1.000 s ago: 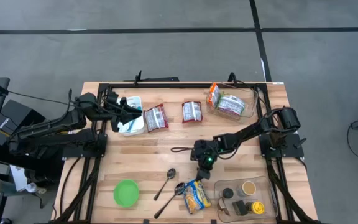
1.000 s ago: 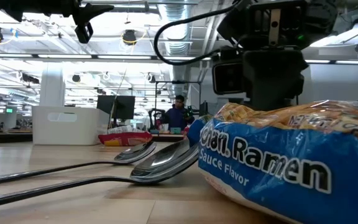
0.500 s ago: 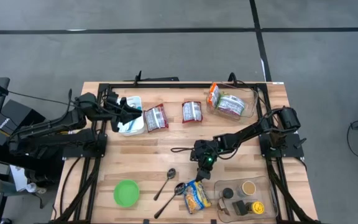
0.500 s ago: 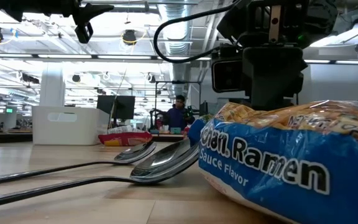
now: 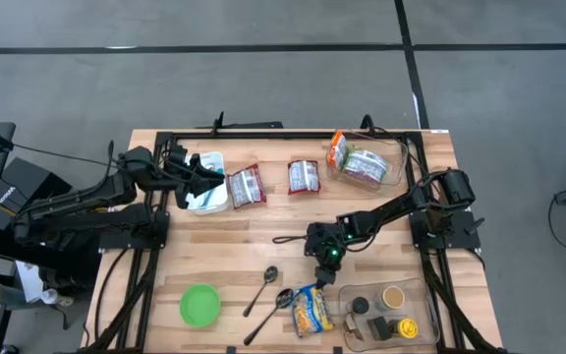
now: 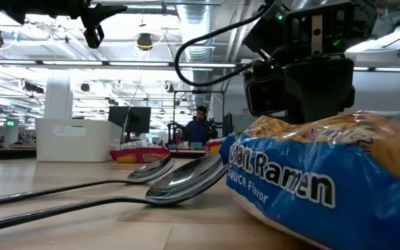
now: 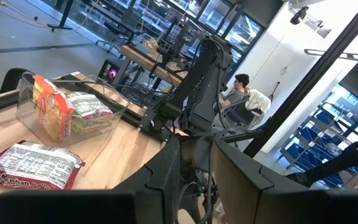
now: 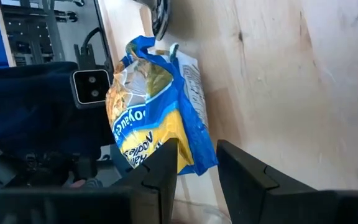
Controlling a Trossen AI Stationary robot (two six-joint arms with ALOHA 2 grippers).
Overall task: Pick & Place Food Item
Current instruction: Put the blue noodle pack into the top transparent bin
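Note:
A blue and yellow ramen packet (image 5: 311, 310) lies on the table near its front edge. It fills the right of the low view (image 6: 311, 187). My right gripper (image 5: 323, 260) stands just beyond the packet's far end and is part open around it; in the right wrist view (image 8: 196, 171) that end of the packet sits between the two fingers. My left gripper (image 5: 210, 182) is part open and empty, held above a white container (image 5: 207, 195) at the far left. My right gripper is part open, with the ramen packet's far end, at its blue sealed edge (image 8: 194, 155), between its two fingers. The fingers slant down from the far side, along the packet's length. The rest of the packet (image 6: 290, 208) lies on the table.
Two spoons (image 5: 263, 287) (image 5: 281, 299) lie left of the packet, the nearer one touching it. A green bowl (image 5: 200, 304) stands front left, a clear tray with cups (image 5: 391, 305) front right. Two red and white packets (image 5: 247, 185) (image 5: 304, 176) and a clear bin of packets (image 5: 367, 165) lie along the far side.
My right gripper has gone a little down and to the right, onto the ramen packet's far end. In the low view the packet has shifted and tipped: its printed face now slants and its right part stands higher.

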